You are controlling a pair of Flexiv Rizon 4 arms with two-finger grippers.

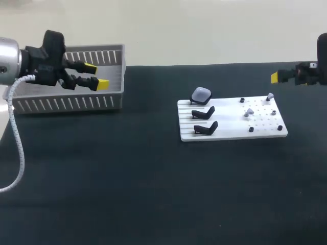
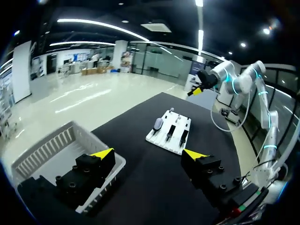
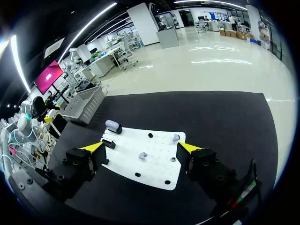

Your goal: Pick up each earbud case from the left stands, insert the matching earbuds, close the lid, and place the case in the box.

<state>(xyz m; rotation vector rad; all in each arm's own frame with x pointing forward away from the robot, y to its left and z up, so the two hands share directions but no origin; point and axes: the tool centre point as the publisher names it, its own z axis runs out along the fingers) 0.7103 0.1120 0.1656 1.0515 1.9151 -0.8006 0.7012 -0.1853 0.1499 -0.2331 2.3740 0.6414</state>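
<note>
The left hand (image 1: 96, 76) hangs open over the basket (image 1: 66, 104), and the right hand (image 3: 141, 147), also open, faces the tray (image 1: 230, 133). One earbud case (image 1: 201, 94) rests on its stand (image 1: 194, 102), probably to ease pickup.

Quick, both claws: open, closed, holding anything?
Left claw: open, holding nothing.
Right claw: open, holding nothing.

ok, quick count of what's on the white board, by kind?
earbud case: 1
black stands: 3
grey earbuds: 2
black pegs: 4
Total: 10
</note>
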